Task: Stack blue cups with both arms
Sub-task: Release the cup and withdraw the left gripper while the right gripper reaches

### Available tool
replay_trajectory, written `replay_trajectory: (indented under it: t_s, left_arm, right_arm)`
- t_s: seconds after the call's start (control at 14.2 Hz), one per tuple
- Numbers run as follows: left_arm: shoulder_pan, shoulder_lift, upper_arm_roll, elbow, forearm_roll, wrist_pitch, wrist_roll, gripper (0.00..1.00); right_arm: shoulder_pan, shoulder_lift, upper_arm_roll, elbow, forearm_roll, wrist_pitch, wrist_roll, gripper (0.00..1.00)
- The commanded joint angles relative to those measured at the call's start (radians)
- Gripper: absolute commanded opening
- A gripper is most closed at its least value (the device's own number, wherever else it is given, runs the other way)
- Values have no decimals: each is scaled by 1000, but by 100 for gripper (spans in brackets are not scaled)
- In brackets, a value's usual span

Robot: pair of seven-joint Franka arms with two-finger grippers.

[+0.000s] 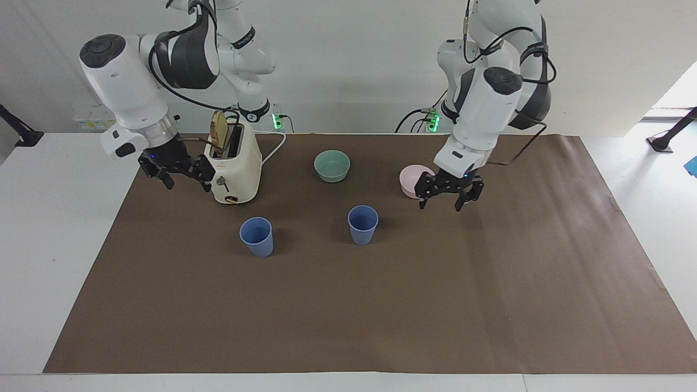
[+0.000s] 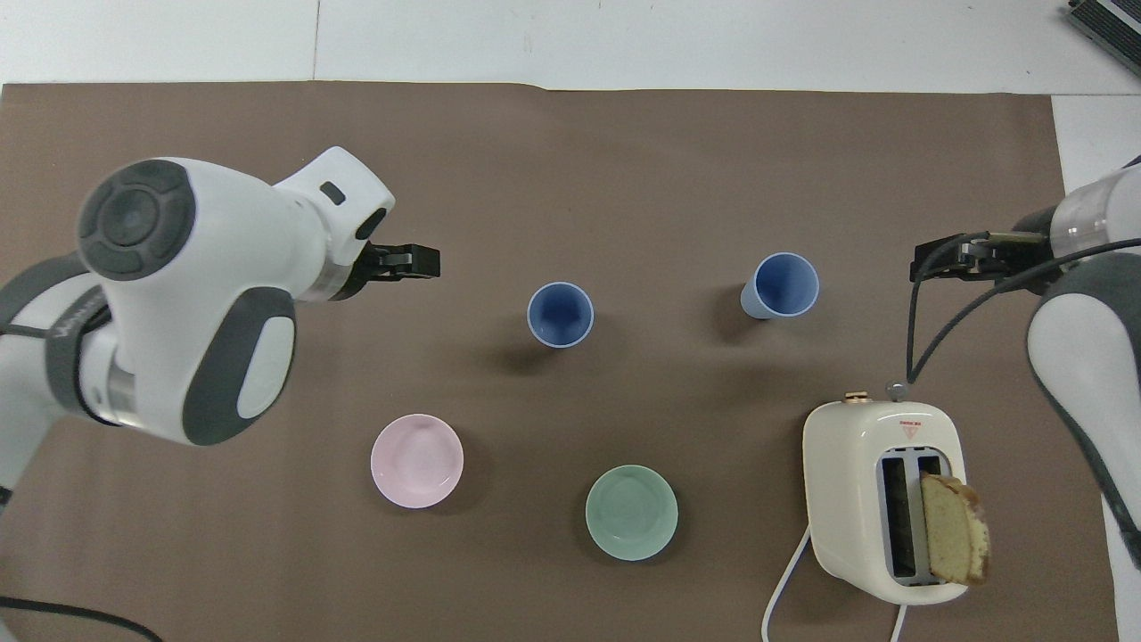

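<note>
Counter [image 1: 490, 305]: our two blue cups [image 1: 363, 224] [image 1: 256, 236] stand apart, unstacked, nothing done | left tool [image 1: 450, 191] open, empty, over mat beside pink bowl [image 1: 409, 179] | right tool [image 1: 175, 170] open beside toaster [image 1: 234, 163].

One camera sits high across the desk [image 1: 348, 326] from the two robots and looks back at them and down, far enough off to take in both arms, the wall and nearly the whole brown mat. The other hangs high above the robots' own end and looks forward and steeply down, closer in, so the mat fills its frame and the arms enter from the sides. Half a turn apart, both cover the mat's middle with two blue cups [image 1: 363, 224] [image 2: 560, 314], two bowls and the toaster [image 1: 233, 163] [image 2: 882, 499].
</note>
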Motion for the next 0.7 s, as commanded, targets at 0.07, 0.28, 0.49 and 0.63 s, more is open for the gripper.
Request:
replay_trajectory:
  t_s: [0.07,0.28,0.49,0.63]
  left_arm:
    - [94,-16,-11,118,113,-156,83,100]
    - [171,-16,-10,214,116,-265,193,100]
    - [237,-5,-7,311,81,-399,283,100]
    - [269,0,-5,363,73,-459,328,100]
  right_arm:
    - [53,80,2,-24,7,136,-10,100]
    - [64,123,2,-52,7,160,-13,100]
    - [90,145,4,-104,7,248,-13,100]
    - [98,171,4,-116,7,282,-16,100]
